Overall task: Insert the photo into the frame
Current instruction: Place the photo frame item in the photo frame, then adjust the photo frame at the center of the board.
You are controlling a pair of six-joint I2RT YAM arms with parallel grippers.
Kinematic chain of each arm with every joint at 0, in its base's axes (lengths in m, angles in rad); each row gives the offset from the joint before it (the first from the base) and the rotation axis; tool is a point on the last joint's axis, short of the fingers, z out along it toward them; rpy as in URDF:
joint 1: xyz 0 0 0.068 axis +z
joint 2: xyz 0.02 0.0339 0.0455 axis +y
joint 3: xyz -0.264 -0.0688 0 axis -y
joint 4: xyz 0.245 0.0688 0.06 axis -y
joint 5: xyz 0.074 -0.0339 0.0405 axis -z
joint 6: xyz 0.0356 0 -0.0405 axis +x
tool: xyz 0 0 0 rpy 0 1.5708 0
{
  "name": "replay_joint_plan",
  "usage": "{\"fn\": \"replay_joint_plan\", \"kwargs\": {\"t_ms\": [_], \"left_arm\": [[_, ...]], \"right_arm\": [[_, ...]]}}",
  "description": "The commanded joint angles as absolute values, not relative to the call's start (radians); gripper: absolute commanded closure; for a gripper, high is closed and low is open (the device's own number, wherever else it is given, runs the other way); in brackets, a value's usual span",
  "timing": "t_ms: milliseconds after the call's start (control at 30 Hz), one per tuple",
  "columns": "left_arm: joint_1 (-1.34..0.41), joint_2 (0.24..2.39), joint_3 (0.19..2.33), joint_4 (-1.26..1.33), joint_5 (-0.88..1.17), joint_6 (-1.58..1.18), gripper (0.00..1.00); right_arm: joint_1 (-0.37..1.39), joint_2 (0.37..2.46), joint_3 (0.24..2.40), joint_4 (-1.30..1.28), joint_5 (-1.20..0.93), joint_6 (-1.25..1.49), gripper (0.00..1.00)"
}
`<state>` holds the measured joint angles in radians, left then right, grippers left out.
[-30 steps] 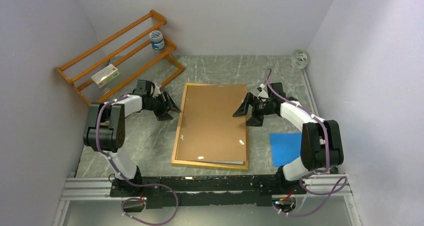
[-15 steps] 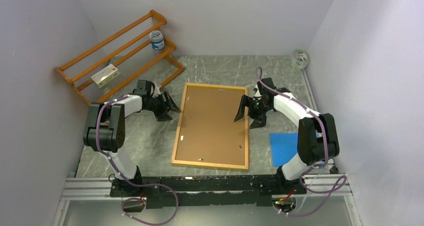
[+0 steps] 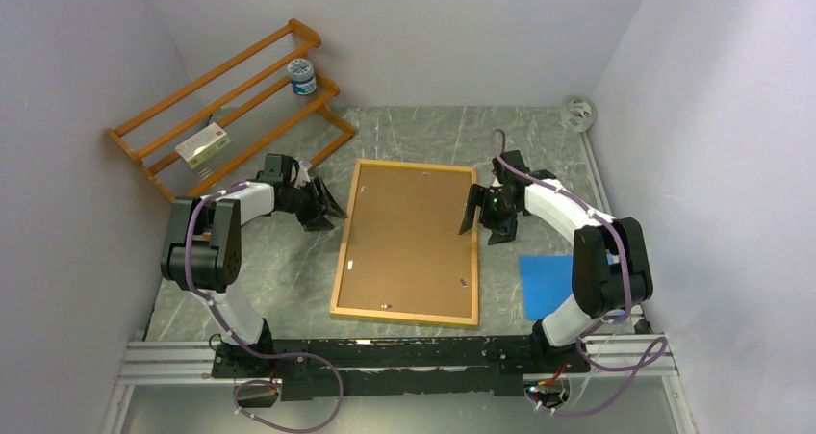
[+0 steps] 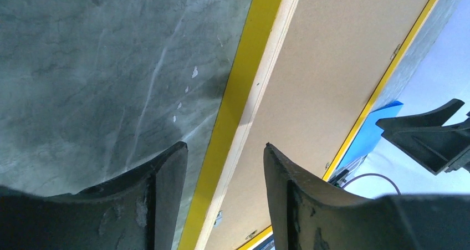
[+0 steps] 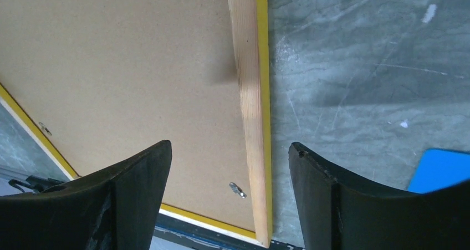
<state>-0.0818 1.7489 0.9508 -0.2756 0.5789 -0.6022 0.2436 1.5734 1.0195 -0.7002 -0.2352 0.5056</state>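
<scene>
The frame (image 3: pixel 404 315) lies back-up in the middle of the table, with the brown backing board (image 3: pixel 409 232) flat inside it. The photo is hidden. My left gripper (image 3: pixel 327 213) is open and empty just left of the frame's upper left side. In the left wrist view its jaws (image 4: pixel 224 146) straddle the yellow rail (image 4: pixel 238 95) from above. My right gripper (image 3: pixel 481 224) is open and empty at the frame's right side. In the right wrist view it (image 5: pixel 230 143) hangs over the wooden rail (image 5: pixel 246 83) and the board (image 5: pixel 122 67).
An orange slatted rack (image 3: pixel 226 107) stands at the back left with a jar (image 3: pixel 302 76) and a small box (image 3: pixel 204 145) on it. A blue sheet (image 3: pixel 550 285) lies right of the frame. A tape roll (image 3: pixel 578 113) sits at the back right. Walls close in on both sides.
The backing board, askew and overhanging the frame a second ago, now lies square inside it. My right gripper has drawn back slightly to the right. The left arm has not moved.
</scene>
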Motion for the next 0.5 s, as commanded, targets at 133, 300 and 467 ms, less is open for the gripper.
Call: {"fn": "replay_joint_plan", "kwargs": {"t_ms": [133, 300, 467], "left_arm": [[-0.126, 1.765, 0.955, -0.270, 0.595, -0.609, 0.46], [-0.157, 1.812, 0.972, -0.309, 0.569, -0.596, 0.48], [-0.184, 1.832, 0.982, -0.299, 0.599, -0.587, 0.58]], "right_arm": [[0.260, 1.635, 0.993, -0.535, -0.326, 0.518, 0.20], [0.260, 1.666, 1.010, -0.481, -0.375, 0.511, 0.23], [0.259, 1.713, 1.070, -0.450, -0.372, 0.494, 0.35]]}}
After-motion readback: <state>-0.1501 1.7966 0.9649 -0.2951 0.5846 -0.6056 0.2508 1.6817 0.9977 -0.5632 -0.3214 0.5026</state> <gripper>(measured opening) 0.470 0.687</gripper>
